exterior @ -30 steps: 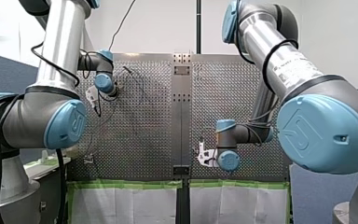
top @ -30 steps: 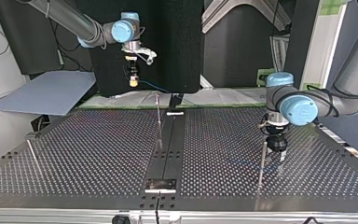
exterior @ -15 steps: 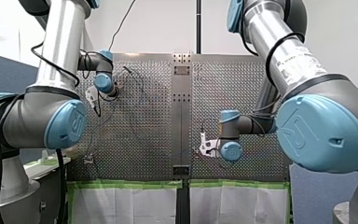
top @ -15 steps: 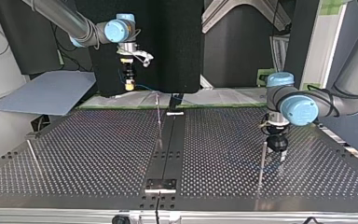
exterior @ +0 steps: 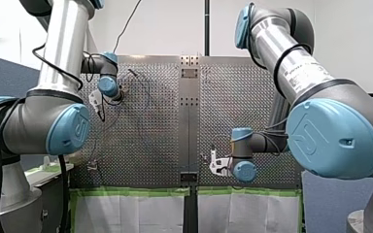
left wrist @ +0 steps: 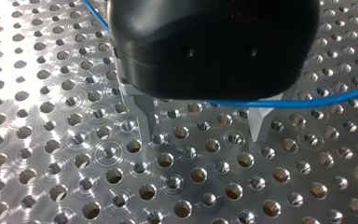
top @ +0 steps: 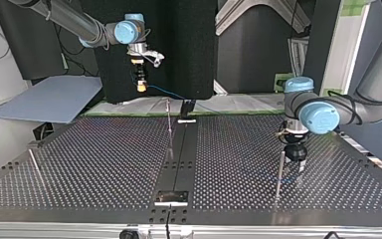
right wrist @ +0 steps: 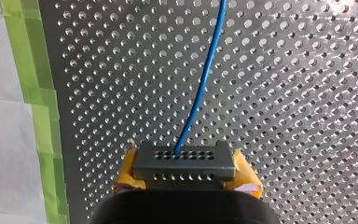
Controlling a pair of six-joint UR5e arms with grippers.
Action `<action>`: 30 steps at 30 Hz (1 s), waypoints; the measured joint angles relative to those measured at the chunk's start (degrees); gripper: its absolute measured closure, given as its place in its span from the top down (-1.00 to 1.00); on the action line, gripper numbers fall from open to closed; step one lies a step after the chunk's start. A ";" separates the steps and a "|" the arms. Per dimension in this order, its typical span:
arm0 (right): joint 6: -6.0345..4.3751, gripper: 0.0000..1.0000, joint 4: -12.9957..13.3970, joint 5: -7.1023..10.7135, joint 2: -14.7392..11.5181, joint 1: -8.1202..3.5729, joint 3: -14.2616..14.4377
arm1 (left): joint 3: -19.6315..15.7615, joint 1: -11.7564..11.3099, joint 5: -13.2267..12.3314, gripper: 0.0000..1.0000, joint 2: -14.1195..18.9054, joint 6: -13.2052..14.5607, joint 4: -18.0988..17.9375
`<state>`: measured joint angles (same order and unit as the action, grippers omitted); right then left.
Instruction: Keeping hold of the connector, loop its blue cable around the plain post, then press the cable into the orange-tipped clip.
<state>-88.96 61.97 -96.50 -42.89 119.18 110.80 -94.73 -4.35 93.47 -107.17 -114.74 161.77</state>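
Yellow-padded right pincer (right wrist: 186, 178) grips connector (right wrist: 185, 161), pointing down, high above table (top: 79, 164).

I am finding no text that I can read. My right arm (exterior: 291, 58) is carrying a line of small print (exterior: 302, 73) along its silver tube, too small to make out. The blue caps (exterior: 337, 138) on both arms are showing an embossed emblem (exterior: 315, 138), its letters unclear.
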 joint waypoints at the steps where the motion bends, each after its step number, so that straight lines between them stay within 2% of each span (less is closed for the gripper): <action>1: -0.09 -1.00 0.10 0.24 0.06 -0.06 0.00 | 0.00 0.01 0.00 1.00 0.00 -0.01 0.05; 5: -0.61 -1.00 0.26 1.44 0.18 -0.31 -0.05 | 0.00 0.01 -0.02 1.00 0.00 -0.60 0.24; 11: -0.72 -1.00 -0.39 1.91 0.21 -0.41 -0.16 | -0.96 -0.12 -0.67 1.00 0.03 -3.41 -0.05; 22: -0.55 -1.00 -0.80 1.93 0.18 -0.40 -0.18 | -5.40 -2.13 -6.32 1.00 0.15 -9.66 -4.93; 26: -0.54 -1.00 -0.69 1.92 0.18 -0.39 -0.18 | -6.51 -2.97 -8.33 1.00 0.66 -11.73 -5.44; 30: -0.53 -1.00 -0.63 1.93 0.17 -0.39 -0.18 | -7.35 -3.83 -9.29 1.00 1.88 -13.95 -5.70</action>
<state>-89.49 61.34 -94.58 -42.72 118.78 110.62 -102.08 -8.19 84.18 -105.29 -128.68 156.07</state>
